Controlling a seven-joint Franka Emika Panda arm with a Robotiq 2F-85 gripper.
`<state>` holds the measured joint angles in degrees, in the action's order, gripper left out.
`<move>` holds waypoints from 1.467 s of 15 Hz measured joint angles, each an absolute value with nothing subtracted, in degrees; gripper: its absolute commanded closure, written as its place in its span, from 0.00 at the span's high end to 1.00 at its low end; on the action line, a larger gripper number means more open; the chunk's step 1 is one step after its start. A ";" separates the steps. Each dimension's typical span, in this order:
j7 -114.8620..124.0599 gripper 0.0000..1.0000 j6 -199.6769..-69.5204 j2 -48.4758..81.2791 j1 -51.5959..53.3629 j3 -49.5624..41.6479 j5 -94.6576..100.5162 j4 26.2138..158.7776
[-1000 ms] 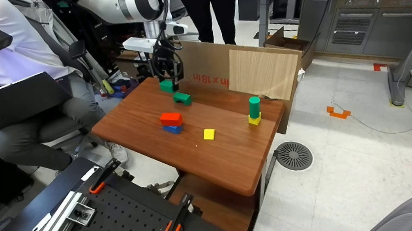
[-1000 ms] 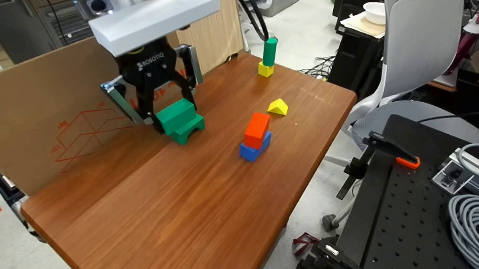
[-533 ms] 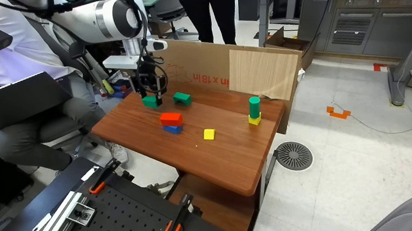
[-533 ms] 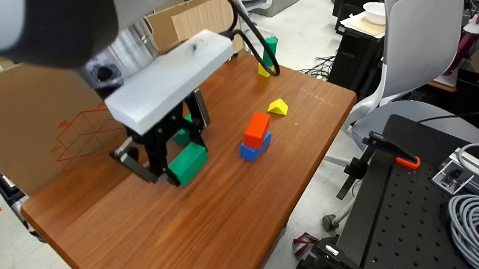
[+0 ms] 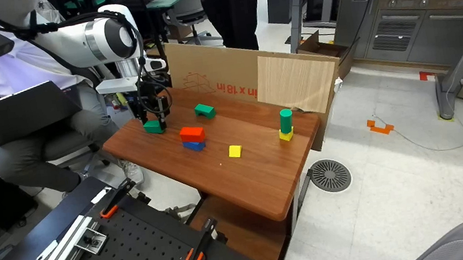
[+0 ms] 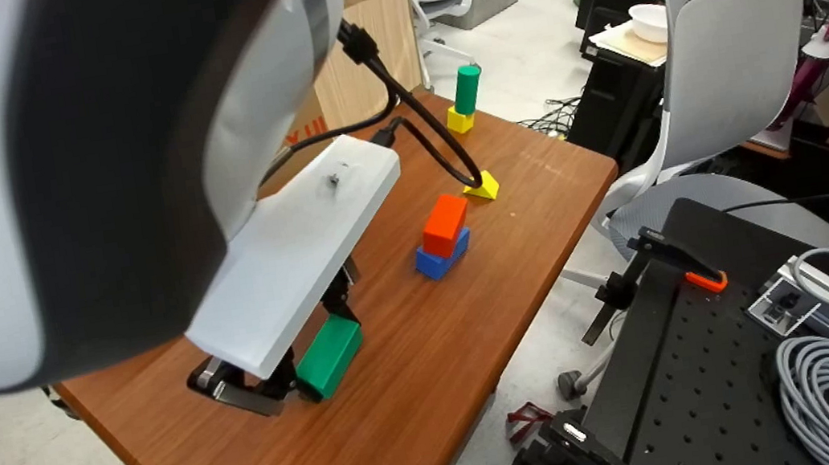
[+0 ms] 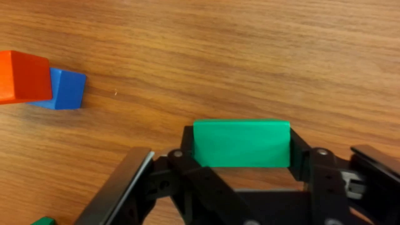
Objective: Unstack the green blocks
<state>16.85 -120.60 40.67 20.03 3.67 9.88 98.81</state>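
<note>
My gripper (image 7: 242, 145) is shut on a green rectangular block (image 7: 240, 140), one finger at each end. In both exterior views this held block (image 5: 154, 127) (image 6: 330, 355) is low over the near-left part of the table or at its surface; I cannot tell if it touches. The other green block (image 5: 205, 111), with an arch cut in its underside, stands alone on the table near the cardboard, apart from the held block. A small green corner (image 7: 44, 221) shows at the bottom left of the wrist view. The arm hides the arch block in an exterior view.
A red block (image 5: 192, 134) lies on a blue block (image 5: 194, 145), close to the held block. A yellow block (image 5: 235, 151) lies farther along. A green cylinder (image 5: 286, 120) stands on a yellow block (image 5: 286, 134). A cardboard sheet (image 5: 224, 73) stands along the table's (image 5: 247, 181) edge.
My gripper has carried the green block away from above the arch block, to one side of the red and blue blocks, and lower. The arch block has stayed in place.
</note>
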 measured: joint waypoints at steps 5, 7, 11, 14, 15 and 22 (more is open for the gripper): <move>16.31 1.00 -121.45 40.67 19.98 3.67 9.93 99.46; 15.92 1.00 -121.90 40.27 19.65 3.61 9.92 99.48; 15.53 1.00 -123.84 35.71 17.12 3.15 9.75 100.72; 14.25 1.00 -124.07 29.59 13.61 3.00 9.29 103.33; 13.41 1.00 -124.07 27.62 12.35 2.96 8.82 104.29; 8.21 1.00 -124.04 19.19 5.65 2.44 5.50 109.92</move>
